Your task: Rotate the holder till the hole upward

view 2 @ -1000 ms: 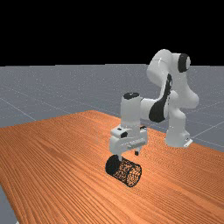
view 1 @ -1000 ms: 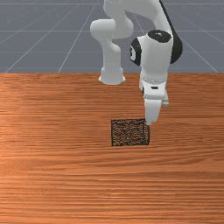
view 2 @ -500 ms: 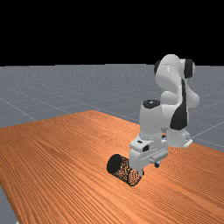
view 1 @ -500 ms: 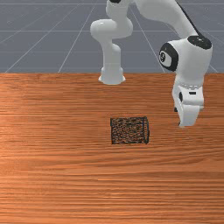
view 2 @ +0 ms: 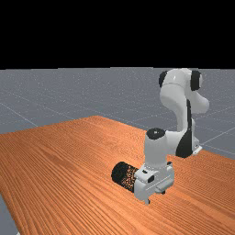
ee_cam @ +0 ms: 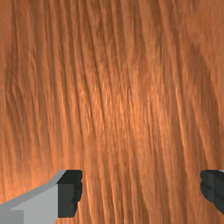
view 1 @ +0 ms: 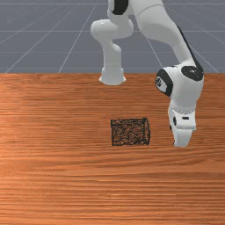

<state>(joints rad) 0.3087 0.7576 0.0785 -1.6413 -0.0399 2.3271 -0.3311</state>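
Two fingers (view 2: 147, 201) point down, spread wide apart.

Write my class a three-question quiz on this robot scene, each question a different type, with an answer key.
1. True or false: the mesh holder lies on its side on the table.

2. In the front view, where is the gripper relative to the holder?
A) On the front view's left of it
B) On the front view's right of it
C) Inside it

3. Fill in one word, open or shut: in the wrist view, the gripper is ____.

Key: 1 true; 2 B; 3 open.
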